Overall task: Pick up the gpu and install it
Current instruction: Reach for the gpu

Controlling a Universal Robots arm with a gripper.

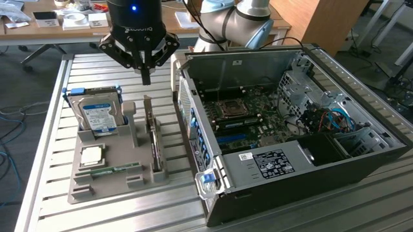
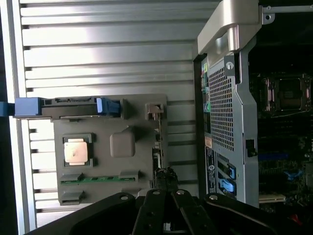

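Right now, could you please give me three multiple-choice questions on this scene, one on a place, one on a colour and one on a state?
1. Where is the graphics card? A on edge in the grey tray; B on the floor; C on a shelf.
2. What colour are the side rails of the hard drive? A red; B blue; C yellow.
3. How is the gripper? A wide open; B shut on the graphics card; C shut and empty.
Answers: 1 A, it stands upright in a tray slot. 2 B, blue rails flank the drive. 3 C, its fingers meet above the card, apart from it.
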